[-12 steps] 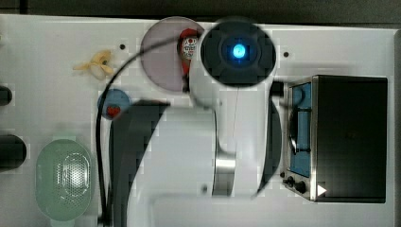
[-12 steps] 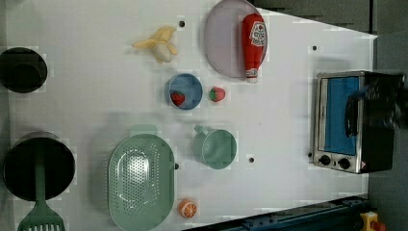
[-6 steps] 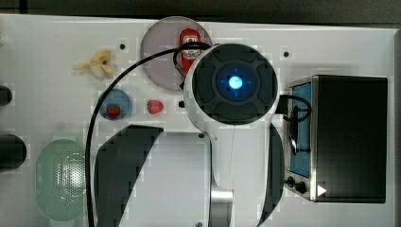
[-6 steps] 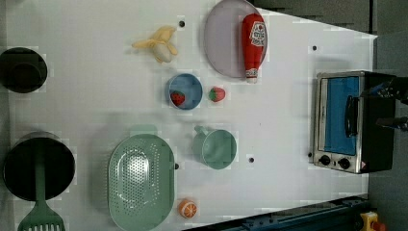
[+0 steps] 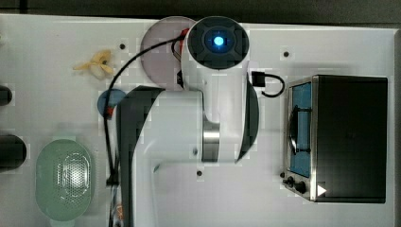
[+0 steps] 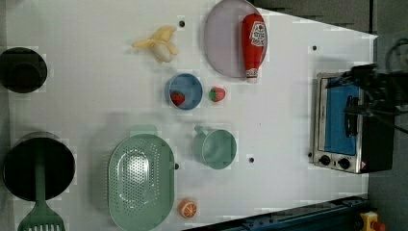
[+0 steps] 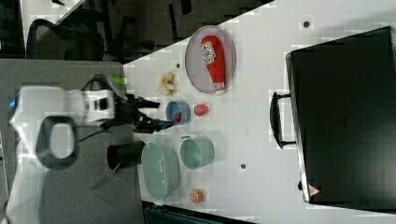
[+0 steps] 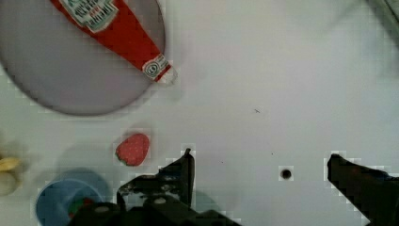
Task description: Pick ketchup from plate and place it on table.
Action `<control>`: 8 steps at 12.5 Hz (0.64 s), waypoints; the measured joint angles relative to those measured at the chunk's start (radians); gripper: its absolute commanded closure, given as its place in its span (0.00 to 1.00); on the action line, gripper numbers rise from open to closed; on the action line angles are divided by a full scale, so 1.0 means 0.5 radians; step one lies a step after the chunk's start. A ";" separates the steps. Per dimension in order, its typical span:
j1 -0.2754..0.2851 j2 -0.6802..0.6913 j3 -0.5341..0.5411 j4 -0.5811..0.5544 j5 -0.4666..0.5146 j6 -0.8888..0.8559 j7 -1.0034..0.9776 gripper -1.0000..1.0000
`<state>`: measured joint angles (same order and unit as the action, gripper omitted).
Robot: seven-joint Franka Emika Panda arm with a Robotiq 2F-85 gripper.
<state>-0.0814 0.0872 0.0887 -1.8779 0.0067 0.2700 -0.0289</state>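
Approach step: fingers (image 8: 188, 165) spread wide, empty, above bare surface (image 8: 263, 70). Ketchup (image 6: 253, 45) lies on plate (image 6: 221, 43) near surface's edge; advise straddling the bottle's mid-body crosswise.

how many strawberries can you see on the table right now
2. One small red strawberry sits inside the small blue dish; the other red strawberry lies on the white table beside that dish, toward the left view's right.
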 measured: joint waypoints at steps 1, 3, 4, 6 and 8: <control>0.003 0.073 -0.002 -0.006 -0.001 0.058 0.000 0.00; 0.004 0.198 0.001 -0.018 -0.002 0.179 -0.009 0.00; 0.006 0.250 0.005 -0.020 -0.002 0.228 -0.031 0.00; 0.017 0.346 0.001 -0.012 -0.001 0.351 -0.123 0.00; 0.022 0.449 0.021 0.012 0.012 0.516 -0.307 0.00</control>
<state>-0.0705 0.3115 0.0992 -1.8721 0.0125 0.5278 -0.1821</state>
